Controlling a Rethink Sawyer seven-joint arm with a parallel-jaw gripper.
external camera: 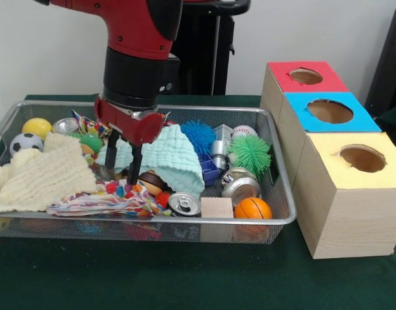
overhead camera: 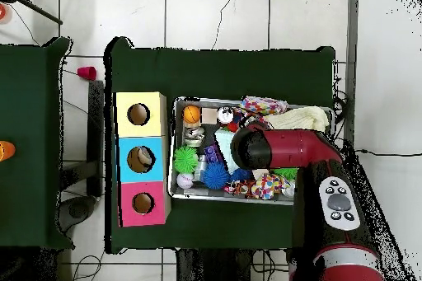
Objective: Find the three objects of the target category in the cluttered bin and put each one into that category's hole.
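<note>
One see-through bottle (external camera: 219, 150) seems to lie in the bin (external camera: 285, 216), wedged between the blue spiky ball (external camera: 199, 135) and the green spiky ball (external camera: 250, 154); any others are hidden, probably under the cloths; its wrinkly wall looks light, thin and slippery, likely to buckle, so I would pinch it gently across the body; the gripper (external camera: 123, 161) hangs well apart from it, prongs spread and empty beside the mint cloth (external camera: 175, 158); the hole (external camera: 330, 111) in the blue-topped box waits outside the bin.
</note>
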